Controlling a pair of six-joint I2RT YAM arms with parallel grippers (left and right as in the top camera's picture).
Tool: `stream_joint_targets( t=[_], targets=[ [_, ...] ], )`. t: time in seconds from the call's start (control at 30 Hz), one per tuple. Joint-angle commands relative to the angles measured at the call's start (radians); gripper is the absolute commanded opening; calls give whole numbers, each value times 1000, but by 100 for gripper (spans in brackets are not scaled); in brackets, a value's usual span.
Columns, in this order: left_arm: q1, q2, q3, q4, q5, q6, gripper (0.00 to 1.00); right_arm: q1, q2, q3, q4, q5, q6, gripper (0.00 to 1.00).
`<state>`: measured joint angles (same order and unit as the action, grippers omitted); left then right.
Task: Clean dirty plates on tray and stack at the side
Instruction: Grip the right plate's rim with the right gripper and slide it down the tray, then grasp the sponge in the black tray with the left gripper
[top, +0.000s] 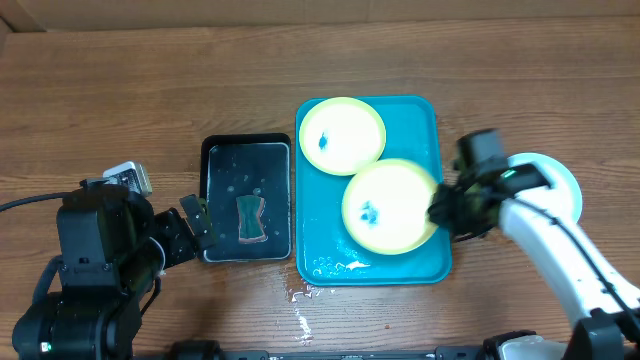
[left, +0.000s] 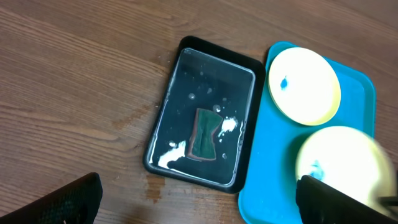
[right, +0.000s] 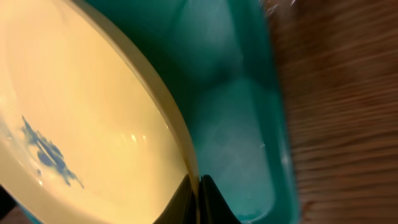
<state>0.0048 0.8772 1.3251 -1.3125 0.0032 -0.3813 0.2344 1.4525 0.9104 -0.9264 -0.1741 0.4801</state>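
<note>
One bench (top: 120, 90): bare wood carrying everything, with a little water spilt at the tray's near edge.
Tray (top: 428, 262): turquoise, right of centre, holding both plates in plain view.
Black tray (top: 212, 150): just left of the turquoise one, with shallow water inside.
Near plate (top: 390, 207): over the tray's near right part, its edge reaching the right rim. It has a blue smear on its centre and looks tipped up off the tray floor.
Far plate (top: 342, 135): flat in the tray's far left corner, also smeared blue.
Side of the tray: a pale round shape (top: 568, 190) under the right arm may be a third plate, but too much is hidden to be sure.
Sponge (top: 250, 220): lying in the water, untouched.
Right pincer (top: 440, 210): clamped on the near plate's rim, one finger on each face.
Left pincer (top: 198, 222): spread wide and empty, at the black tray's near left corner.
Step in hand: likely presenting the near plate for washing; neither it nor the far plate is clean.
Next move: the left pincer needs to take the sponge and wipe the smear while the right pincer holds the rim firmly, since a wet edge could slip.
</note>
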Motion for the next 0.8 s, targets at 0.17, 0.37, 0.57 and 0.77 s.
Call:
stream_joint_targets(
  t=[0.17,0.37,0.57,0.77],
  targets=[
    [6,0,19,19,63,0,100,115,49,-127,211,-3,233,26],
    [6,82,5,23,278,105,100,110,-12,-45,129,69,192,28],
    [-7,244,-106,-7,304,158,100,111,-144,-5,79,91,92,28],
    [-15,468,-229,131,264,209,78,111,-224,-5,49,95,65,30]
  ],
)
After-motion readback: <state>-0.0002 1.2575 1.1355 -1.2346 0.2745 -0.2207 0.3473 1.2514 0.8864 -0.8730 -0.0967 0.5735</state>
